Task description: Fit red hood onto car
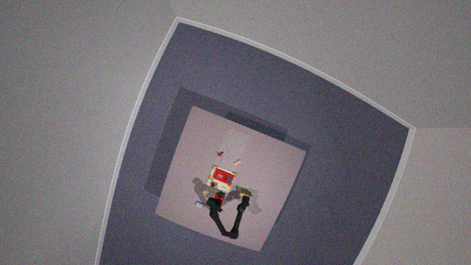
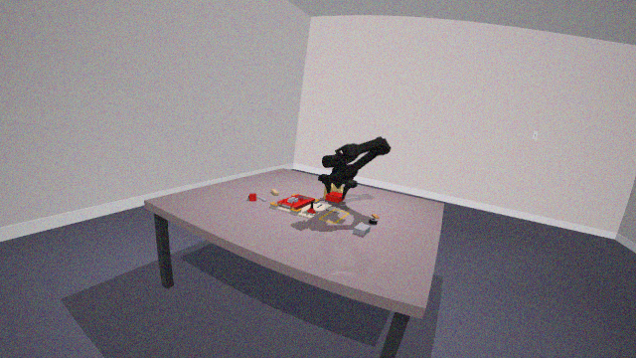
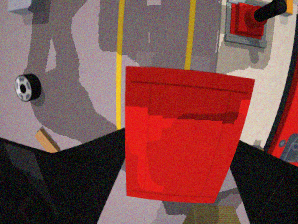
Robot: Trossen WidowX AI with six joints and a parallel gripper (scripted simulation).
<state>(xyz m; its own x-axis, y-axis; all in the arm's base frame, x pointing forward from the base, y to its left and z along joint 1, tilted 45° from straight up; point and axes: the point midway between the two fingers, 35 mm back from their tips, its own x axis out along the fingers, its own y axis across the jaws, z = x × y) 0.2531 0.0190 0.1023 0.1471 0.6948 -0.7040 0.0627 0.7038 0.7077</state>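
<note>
The red hood (image 3: pixel 182 143) (image 2: pixel 334 197) fills the middle of the wrist view, held between my black fingers a little above the table. My gripper (image 3: pixel 178 139) (image 2: pixel 336 191) (image 1: pixel 219 196) is shut on its two sides. The yellow outlined rectangle (image 3: pixel 121 43) (image 2: pixel 343 217) on the table lies just beyond the hood. The car chassis (image 2: pixel 296 204) (image 1: pixel 221 177) (image 3: pixel 290 147), red with its engine in the middle, sits in its jig to the side of the gripper, apart from the hood. The pegs are too small to make out.
A grey block (image 2: pixel 361 229) and a small black wheel (image 3: pixel 27 87) (image 2: pixel 373 221) lie beside the outline. A red part with a black pin (image 3: pixel 248 18) lies near the chassis. A red cube (image 2: pixel 252 197) and a tan block (image 2: pixel 274 191) lie farther off.
</note>
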